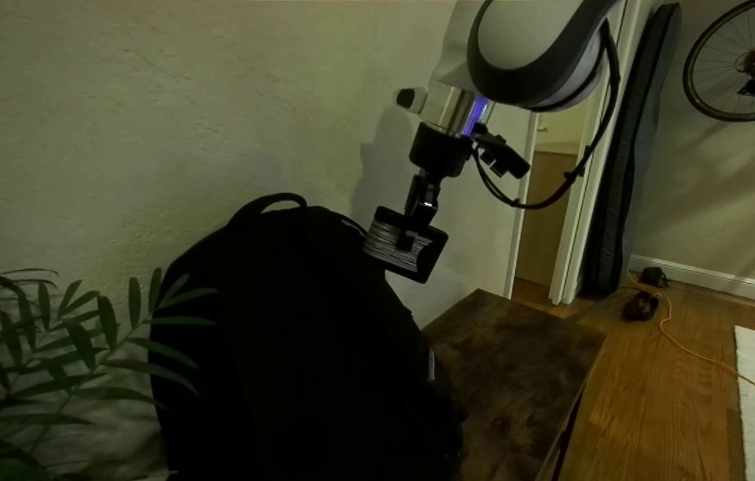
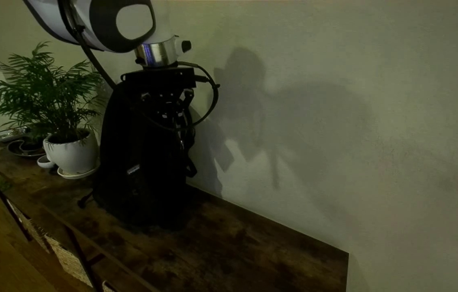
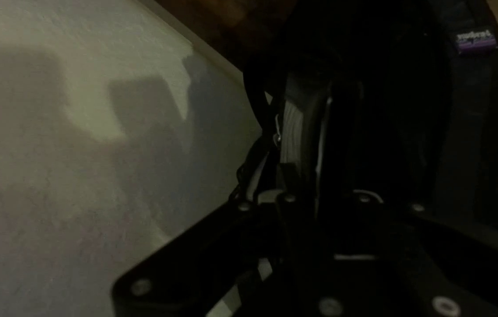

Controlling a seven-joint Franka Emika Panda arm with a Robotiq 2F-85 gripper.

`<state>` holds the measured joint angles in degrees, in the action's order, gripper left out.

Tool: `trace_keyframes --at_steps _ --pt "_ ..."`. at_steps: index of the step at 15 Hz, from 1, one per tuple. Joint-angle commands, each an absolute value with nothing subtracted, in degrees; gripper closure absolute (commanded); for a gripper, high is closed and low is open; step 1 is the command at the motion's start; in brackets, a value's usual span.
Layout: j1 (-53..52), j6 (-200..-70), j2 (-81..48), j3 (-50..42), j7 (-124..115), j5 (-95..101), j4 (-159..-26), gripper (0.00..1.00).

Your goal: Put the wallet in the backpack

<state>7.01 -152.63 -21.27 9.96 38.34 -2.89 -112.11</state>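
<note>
The wallet is dark with a grey striped panel. My gripper is shut on it and holds it tilted in the air. In an exterior view it shows beside the upper edge of the black backpack. The backpack stands upright against the wall and also shows in an exterior view, where the wallet cannot be made out against it. In the wrist view the wallet extends from between the fingers, with the backpack behind it. The backpack's opening is too dark to make out.
The backpack stands on a brown wooden table along the wall. A plant in a white pot stands beside the backpack, and its leaves show in an exterior view. A small white bowl is near the pot.
</note>
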Motion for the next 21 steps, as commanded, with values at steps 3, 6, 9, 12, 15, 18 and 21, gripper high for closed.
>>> trace_keyframes --at_steps 3,6,9,12,15,18,21 --pt "9.8 -159.6 -20.7 14.1 48.3 -8.4 -114.7 0.95" --pt "11.5 -162.0 -21.7 16.6 53.8 -11.4 -114.1 0.95" --pt "13.7 -165.1 -22.5 19.8 60.2 -14.1 -114.1 0.95" --pt "19.2 -168.7 -25.2 26.9 70.2 -19.1 -113.1 0.95" --pt "25.5 -169.4 -28.4 34.9 79.1 -23.7 -111.7 0.95" --pt "31.9 -168.1 -32.0 42.4 86.5 -27.1 -110.5 0.95" --pt "35.8 -166.8 -35.6 46.5 90.2 -27.3 -109.6 0.95"
